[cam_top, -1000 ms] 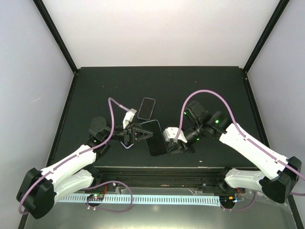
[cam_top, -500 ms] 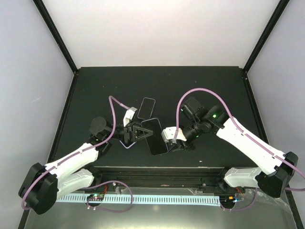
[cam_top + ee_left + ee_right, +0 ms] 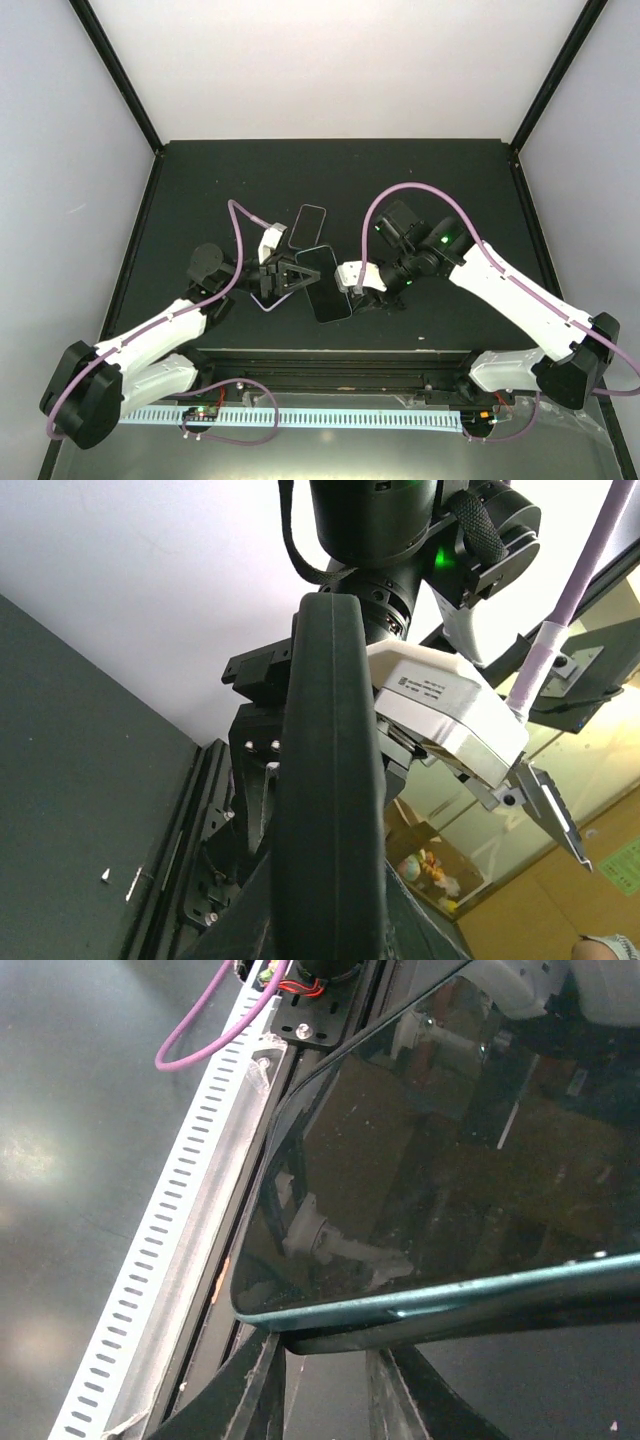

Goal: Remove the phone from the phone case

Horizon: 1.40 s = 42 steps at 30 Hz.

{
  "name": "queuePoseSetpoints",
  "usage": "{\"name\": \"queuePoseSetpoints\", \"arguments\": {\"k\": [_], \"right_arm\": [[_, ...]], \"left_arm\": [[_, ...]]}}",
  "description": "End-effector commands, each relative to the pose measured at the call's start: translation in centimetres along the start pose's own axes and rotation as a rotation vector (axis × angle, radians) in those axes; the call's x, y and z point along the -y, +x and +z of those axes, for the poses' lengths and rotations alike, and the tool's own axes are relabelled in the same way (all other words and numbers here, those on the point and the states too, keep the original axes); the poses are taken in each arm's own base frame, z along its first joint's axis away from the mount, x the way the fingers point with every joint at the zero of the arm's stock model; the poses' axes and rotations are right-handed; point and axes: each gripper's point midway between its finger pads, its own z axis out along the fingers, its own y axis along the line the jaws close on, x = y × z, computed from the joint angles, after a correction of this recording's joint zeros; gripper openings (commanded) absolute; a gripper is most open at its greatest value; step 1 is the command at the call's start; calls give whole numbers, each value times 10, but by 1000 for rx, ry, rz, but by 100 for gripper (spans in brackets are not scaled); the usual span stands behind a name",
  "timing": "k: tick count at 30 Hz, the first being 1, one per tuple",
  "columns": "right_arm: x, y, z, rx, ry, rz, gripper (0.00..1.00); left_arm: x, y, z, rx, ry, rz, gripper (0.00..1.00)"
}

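Note:
The phone [image 3: 326, 288], dark glass with a teal rim, sits in a black phone case and lies tilted between both grippers near the table's front edge. My left gripper [image 3: 286, 279] is shut on the case's left edge. In the left wrist view the case [image 3: 330, 780] stands edge-on between the jaws. My right gripper [image 3: 354, 287] is at the phone's right edge. In the right wrist view its two fingers [image 3: 262, 1385] are apart, their tips against the black case rim [image 3: 420, 1328] just under the teal phone edge [image 3: 400, 1305].
A second phone [image 3: 309, 226] with a pale rim lies flat just behind the gripped one. A lavender curved edge [image 3: 262, 303] shows under my left gripper. The slotted white rail [image 3: 330, 417] and the table's front frame run close below the grippers.
My right gripper has moved slightly back at the phone's right edge. The phone and case have stayed almost still in my left gripper.

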Motion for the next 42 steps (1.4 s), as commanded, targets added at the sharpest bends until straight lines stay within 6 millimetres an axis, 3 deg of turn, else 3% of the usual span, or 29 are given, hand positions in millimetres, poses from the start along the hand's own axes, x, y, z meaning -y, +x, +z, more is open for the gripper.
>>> {"name": "queuePoseSetpoints", "arguments": {"k": [1,8,13,18,28,32,42], "right_arm": [[54,-12,-8,31,210,38,24],[83,-5,-12,61,291,136,26],[96,-11,-26,156,291,219,32],[104,-16,-27,185,287,289,43],[122,-36,-39,283,247,374,51],[117,-48,-39,337,168,389,54],[72,-79,-49,483,-97,349,62]], "left_arm": [[37,-1,2,-48,108,93,2],[43,1,1,-68,128,109,1],[44,2,1,-73,133,121,2],[41,4,3,-87,140,124,2],[45,7,1,-82,157,130,2],[35,8,2,-76,118,108,2],[2,6,5,-33,3,82,2]]}}
